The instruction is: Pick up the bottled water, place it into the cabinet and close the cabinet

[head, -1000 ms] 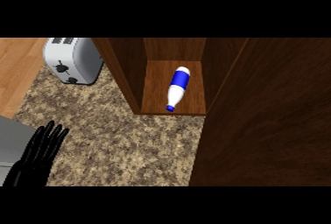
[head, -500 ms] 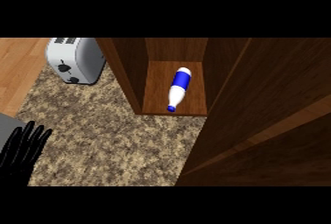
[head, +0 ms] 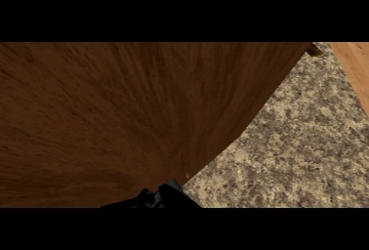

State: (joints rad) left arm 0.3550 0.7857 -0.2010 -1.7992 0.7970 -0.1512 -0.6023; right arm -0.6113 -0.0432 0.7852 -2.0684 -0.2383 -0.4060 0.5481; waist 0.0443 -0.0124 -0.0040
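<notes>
The brown wooden cabinet door (head: 122, 117) fills the left and middle of the head view and hides the cabinet's inside. No bottled water shows anywhere. A small part of a black hand (head: 164, 197), apparently my right one, pokes in at the lower edge and lies against the door's lower corner. My left hand is out of sight.
The speckled granite counter (head: 288, 151) shows to the right of the door. A light wooden strip (head: 355, 68) runs along the upper right corner, with a small dark knob (head: 314, 49) at the door's top right end.
The door has swung across and now covers the cabinet shelf, the blue and white bottle and the toaster. The left hand has left the lower left. A black hand now shows at the lower edge.
</notes>
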